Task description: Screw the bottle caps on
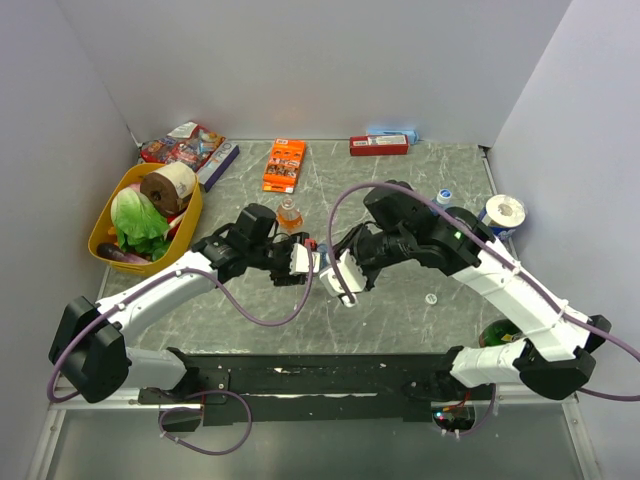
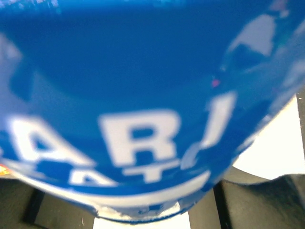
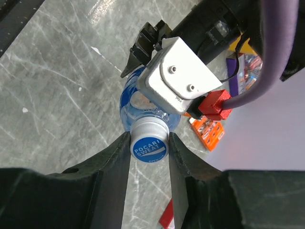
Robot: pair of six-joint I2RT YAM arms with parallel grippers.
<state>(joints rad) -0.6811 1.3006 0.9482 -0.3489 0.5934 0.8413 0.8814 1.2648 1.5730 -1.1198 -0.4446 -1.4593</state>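
A short clear bottle (image 3: 129,101) with a blue label (image 2: 143,71) is held above the table between both arms. My left gripper (image 1: 300,262) is shut on its body, and the label fills the left wrist view. A blue-topped bottle cap (image 3: 149,147) sits on the bottle's neck. My right gripper (image 3: 149,138) is shut on this cap, one finger (image 3: 114,162) pressing each side. The taller bottle with orange liquid (image 1: 289,213) stands just behind the left gripper. Another small bottle (image 1: 444,197) stands at the right, and a whitish cap (image 1: 431,298) lies on the table.
A yellow basket (image 1: 103,228) with lettuce and a brown roll stands at the left. A flat orange box (image 1: 285,165), snack packets (image 1: 183,145) and a red box (image 1: 379,146) lie along the back. A tape roll (image 1: 503,212) sits at the right wall.
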